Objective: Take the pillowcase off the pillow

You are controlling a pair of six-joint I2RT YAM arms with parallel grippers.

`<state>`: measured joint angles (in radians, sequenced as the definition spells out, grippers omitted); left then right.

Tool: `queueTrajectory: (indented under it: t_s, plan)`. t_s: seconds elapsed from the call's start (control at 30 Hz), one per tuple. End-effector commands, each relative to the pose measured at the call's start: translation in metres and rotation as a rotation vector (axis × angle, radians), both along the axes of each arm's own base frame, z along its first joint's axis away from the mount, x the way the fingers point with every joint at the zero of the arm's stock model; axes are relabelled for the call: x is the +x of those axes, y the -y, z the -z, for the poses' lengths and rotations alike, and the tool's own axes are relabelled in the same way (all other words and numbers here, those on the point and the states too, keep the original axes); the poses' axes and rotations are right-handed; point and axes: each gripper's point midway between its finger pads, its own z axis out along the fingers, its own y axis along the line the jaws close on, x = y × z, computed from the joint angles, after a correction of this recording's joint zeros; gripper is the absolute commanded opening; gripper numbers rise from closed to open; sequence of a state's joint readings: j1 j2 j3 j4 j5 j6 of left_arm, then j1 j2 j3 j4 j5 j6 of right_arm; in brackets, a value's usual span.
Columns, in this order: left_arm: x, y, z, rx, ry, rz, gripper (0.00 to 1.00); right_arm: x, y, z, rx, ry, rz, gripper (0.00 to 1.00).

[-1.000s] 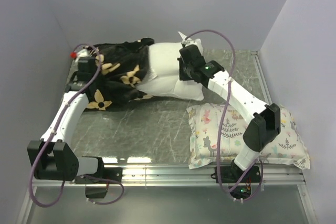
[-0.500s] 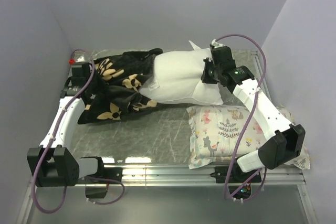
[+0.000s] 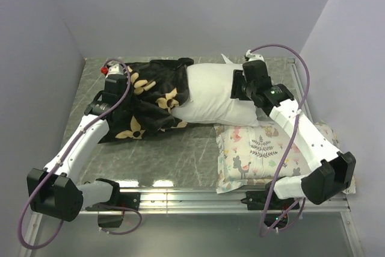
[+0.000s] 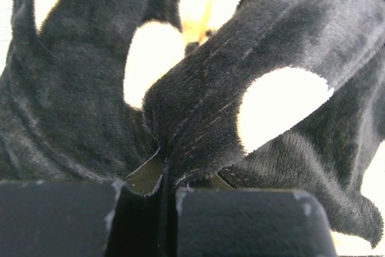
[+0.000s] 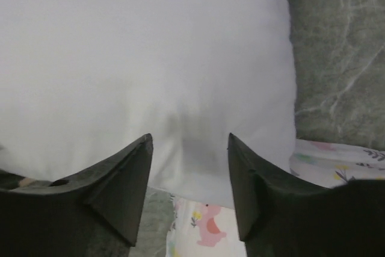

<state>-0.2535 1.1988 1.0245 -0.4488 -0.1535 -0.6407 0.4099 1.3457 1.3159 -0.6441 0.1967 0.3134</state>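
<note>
A: Start at the left jaws. What have they got?

B: In the left wrist view they are all but closed, with a fold of the pillowcase (image 4: 198,142) pinched between them. It is black plush with pale flower petals.

A: And the right jaws?

B: They are spread wide with nothing between them. They sit over the right end of the pillow (image 5: 150,58). Whether they press on it, I cannot tell.

A: So which step is this?

B: The pulling-off itself, I'd judge, and roughly half done. From above, the pillowcase lies bunched toward the left of the bench (image 3: 180,145) and covers only the left part of the pillow. The right part lies bare, white and puffy with no print.

A: What does the next move call for?

B: The left arm (image 3: 78,142) should draw its fold away to the left. The right jaws should close on the bare end or pin it down. Otherwise I'd expect the pillow to slide along with the plush, which looks thick and clingy.

A: Anything close by to mind?

B: The small printed pillow (image 3: 264,148) lies just in front of the big one, and their edges appear to touch below the right jaws. A grab there should take only the plain one.
</note>
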Motion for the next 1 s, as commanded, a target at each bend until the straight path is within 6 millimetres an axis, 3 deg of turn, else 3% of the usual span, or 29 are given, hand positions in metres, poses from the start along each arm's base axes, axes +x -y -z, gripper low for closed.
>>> queueTrajectory:
  t_s: [0.0,0.17,0.2,0.33,0.43,0.57,0.6,0.63,0.7,0.77,0.8,0.83,0.9,0.93,0.97]
  plan:
    - [-0.003,0.003,-0.014,0.007,0.044,-0.007,0.05,-0.006,-0.021,-0.029,0.014,0.103,-0.051,0.63]
    - [-0.01,0.02,-0.028,0.001,0.071,0.049,0.16,-0.027,-0.074,-0.026,0.024,0.13,-0.194,0.71]
    - [-0.012,0.024,-0.03,0.001,0.074,0.062,0.19,-0.036,-0.092,-0.019,0.013,0.119,-0.241,0.72]
    - [-0.013,0.029,-0.036,0.006,0.08,0.078,0.21,-0.048,-0.125,0.012,-0.073,0.1,-0.3,0.81]
    - [-0.012,0.034,-0.035,0.012,0.07,0.093,0.21,-0.036,-0.133,0.036,-0.156,0.11,-0.272,0.86]
    - [-0.012,0.039,-0.037,0.014,0.067,0.108,0.2,-0.016,-0.144,0.066,-0.232,0.11,-0.263,0.84]
    - [-0.012,0.04,-0.038,0.015,0.069,0.11,0.21,-0.012,-0.143,0.079,-0.261,0.088,-0.256,0.82]
    - [-0.014,0.041,-0.04,0.018,0.071,0.119,0.22,-0.009,-0.146,0.08,-0.27,0.088,-0.256,0.78]
    - [-0.015,0.042,-0.046,0.021,0.077,0.127,0.25,-0.007,-0.146,0.088,-0.294,0.064,-0.252,0.38]
    - [-0.017,0.047,-0.053,0.023,0.093,0.155,0.35,-0.006,-0.147,0.082,-0.291,0.062,-0.245,0.05]
    - [-0.019,0.048,-0.056,0.024,0.098,0.165,0.53,-0.006,-0.148,0.076,-0.285,0.067,-0.246,0.01]
    - [-0.022,0.051,-0.062,0.031,0.113,0.18,0.63,-0.004,-0.15,0.063,-0.267,0.082,-0.237,0.0]
    - [-0.029,0.057,-0.073,0.03,0.139,0.202,0.74,-0.008,-0.147,0.047,-0.265,0.076,-0.239,0.0]
    - [-0.035,0.058,-0.08,0.026,0.156,0.204,0.76,-0.004,-0.151,0.026,-0.236,0.101,-0.237,0.0]
    - [-0.038,0.054,-0.083,0.037,0.167,0.186,0.77,-0.008,-0.148,0.019,-0.248,0.088,-0.239,0.0]
